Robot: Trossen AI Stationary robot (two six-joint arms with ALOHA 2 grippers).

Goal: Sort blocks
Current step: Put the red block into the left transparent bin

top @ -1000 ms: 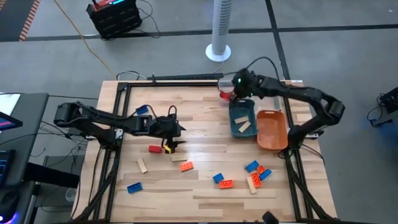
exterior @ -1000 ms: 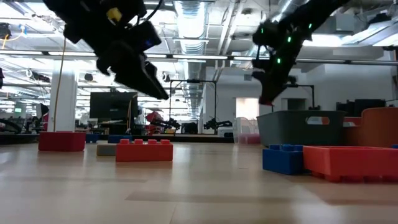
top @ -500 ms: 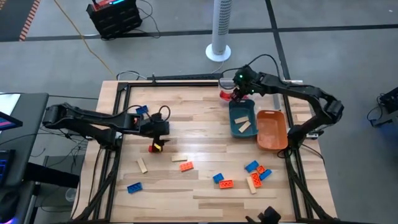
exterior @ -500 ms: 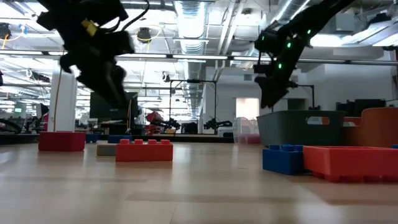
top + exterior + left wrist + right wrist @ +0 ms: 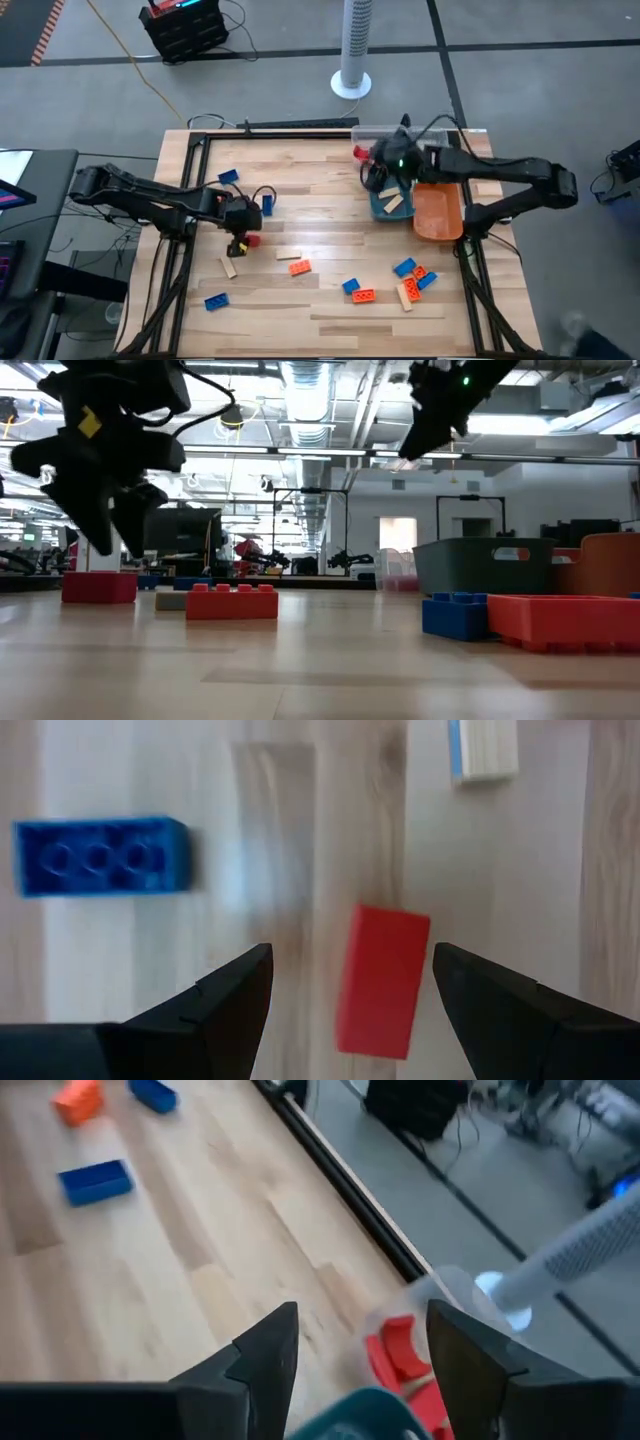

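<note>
Red brick [image 5: 381,978] is framed between the spread fingers of the left gripper [image 5: 350,995], the right gripper [image 5: 362,1348] is likewise held apart, and no readable writing is seen.

The robot has 2 dark, slim arms with black cables looping along them. The left gripper [image 5: 350,1005] has 2 black, wedge-shaped fingers. The right gripper [image 5: 360,1350] looks the same. A green light glows on the right arm, and a yellow mark is on the left.
</note>
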